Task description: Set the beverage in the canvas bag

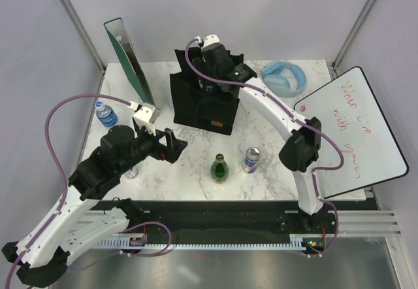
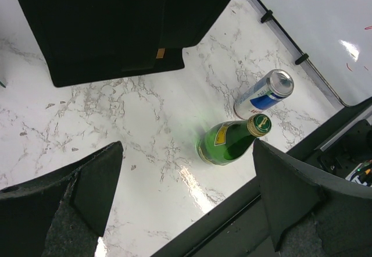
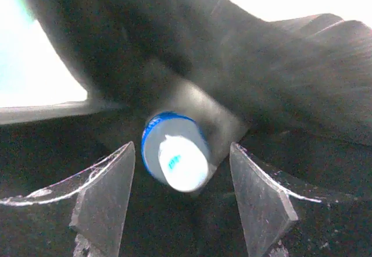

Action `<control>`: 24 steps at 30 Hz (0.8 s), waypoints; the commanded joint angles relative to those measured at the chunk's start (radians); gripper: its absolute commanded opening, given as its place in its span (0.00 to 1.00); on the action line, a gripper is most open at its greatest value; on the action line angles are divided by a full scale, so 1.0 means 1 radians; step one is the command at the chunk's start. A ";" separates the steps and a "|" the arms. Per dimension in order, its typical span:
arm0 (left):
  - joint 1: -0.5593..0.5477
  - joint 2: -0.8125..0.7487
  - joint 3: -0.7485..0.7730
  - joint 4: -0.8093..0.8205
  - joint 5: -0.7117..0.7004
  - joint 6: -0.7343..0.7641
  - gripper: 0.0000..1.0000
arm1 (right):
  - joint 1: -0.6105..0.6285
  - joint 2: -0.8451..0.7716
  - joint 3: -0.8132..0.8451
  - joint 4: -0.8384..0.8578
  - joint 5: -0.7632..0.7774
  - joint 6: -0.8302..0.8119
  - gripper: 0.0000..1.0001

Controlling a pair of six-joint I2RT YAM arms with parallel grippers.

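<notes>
Clearly the right gripper (image 3: pixel 181 152) stands open, down inside the canvas bag (image 1: pixel 202 109). One finger is at each side of the beverage (image 3: pixel 174 164) and a dark gap shows on both sides, so it has hold of nothing. The beverage is in the bag, between the fingers, with its round white and blue end turned toward the wrist camera and a little tilted. It is a bottle, but I cannot tell if it rests on the bag floor.

I judge it light, with a stiff but thin wall, smooth and round, so it can slip or roll. The good place to grip is across the middle of the body, not at the narrow end. The bag has soft fabric sides that may catch a finger.

Outside the bag, on the table (image 1: pixel 189 165), a green bottle (image 1: pixel 220 168) and a can (image 1: pixel 251 160) stand near each other. The left gripper (image 1: pixel 175 144) hovers beside them, wide open and empty
</notes>
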 commanded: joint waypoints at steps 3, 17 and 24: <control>-0.002 -0.006 0.040 0.014 0.003 -0.025 1.00 | 0.003 -0.243 0.042 0.046 -0.026 0.018 0.74; -0.002 0.006 0.038 0.014 -0.019 -0.025 1.00 | 0.003 -0.657 -0.304 -0.138 -0.156 0.147 0.70; -0.002 0.008 0.018 0.015 -0.031 -0.039 1.00 | 0.005 -0.831 -0.619 -0.268 -0.177 0.268 0.71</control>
